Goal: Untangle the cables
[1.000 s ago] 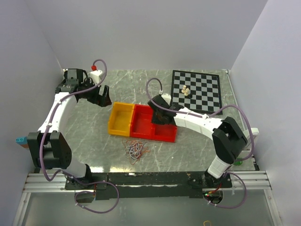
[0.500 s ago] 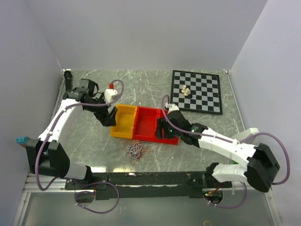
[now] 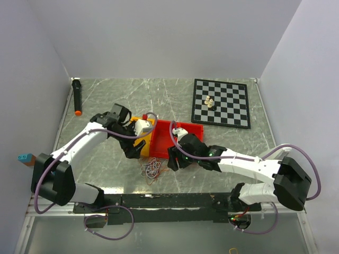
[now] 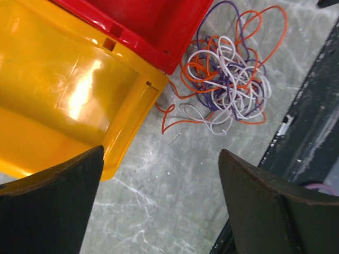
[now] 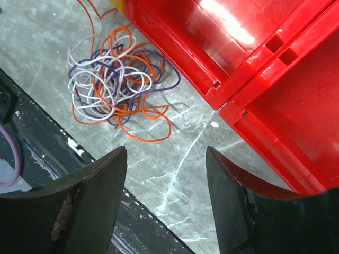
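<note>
Two-sided approach, by the look: left gripper (image 4: 159,209) gapes wide, empty, above the yellow bin (image 4: 63,95); the cables (image 4: 228,79) lie clumped on the table (image 4: 159,174) beside it (three colours knotted); right gripper (image 5: 165,198) hovers parted, empty. Next move probably calls for descending and pinching separate strands.

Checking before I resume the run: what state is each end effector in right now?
Left end effector: open, holding nothing.
Right end effector: open, holding nothing.
</note>
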Controlling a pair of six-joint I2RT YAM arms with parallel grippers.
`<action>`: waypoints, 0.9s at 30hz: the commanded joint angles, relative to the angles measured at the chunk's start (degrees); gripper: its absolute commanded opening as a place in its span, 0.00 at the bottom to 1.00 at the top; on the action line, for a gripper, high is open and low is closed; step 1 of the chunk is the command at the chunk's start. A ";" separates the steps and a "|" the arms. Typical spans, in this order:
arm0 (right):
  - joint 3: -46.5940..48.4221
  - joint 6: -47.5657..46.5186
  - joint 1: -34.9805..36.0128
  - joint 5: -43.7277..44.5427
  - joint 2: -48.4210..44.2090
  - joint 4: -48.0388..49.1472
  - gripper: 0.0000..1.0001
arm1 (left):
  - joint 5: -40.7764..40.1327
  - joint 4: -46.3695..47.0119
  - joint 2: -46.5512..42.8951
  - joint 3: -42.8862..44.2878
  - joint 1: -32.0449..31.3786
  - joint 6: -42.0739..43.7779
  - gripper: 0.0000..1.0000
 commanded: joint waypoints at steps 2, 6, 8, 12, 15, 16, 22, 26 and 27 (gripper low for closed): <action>0.69 -0.12 0.57 -0.08 -0.54 2.83 0.66 | -3.91 8.39 1.06 -2.77 -3.04 -1.41 0.85; -0.19 0.58 0.56 0.36 -1.33 2.21 0.65 | -6.03 12.17 2.64 -4.18 -4.89 -1.06 0.71; -0.28 0.67 0.57 0.19 -1.77 2.03 0.64 | -6.38 12.70 3.52 -4.27 -5.33 -0.71 0.68; -0.20 0.76 0.57 0.45 -2.56 1.51 0.63 | -5.68 11.92 5.28 -3.66 -6.04 -0.44 0.61; -0.11 0.85 0.57 0.54 -2.56 1.16 0.61 | -5.76 12.27 5.55 -4.18 -6.47 -0.53 0.53; -0.02 0.85 0.57 0.54 -2.56 1.07 0.61 | -6.03 12.44 5.46 -4.36 -6.65 -0.36 0.49; 0.42 1.11 0.48 0.54 -1.95 0.72 0.59 | -5.85 11.83 2.74 -4.88 -7.62 -1.06 0.41; 0.59 1.11 0.57 0.54 -1.68 0.54 0.59 | -6.03 11.30 0.19 -4.54 -7.80 -1.76 0.43; 0.77 1.20 0.57 0.63 -1.60 0.37 0.59 | -5.94 10.95 -0.08 -4.36 -7.88 -1.85 0.43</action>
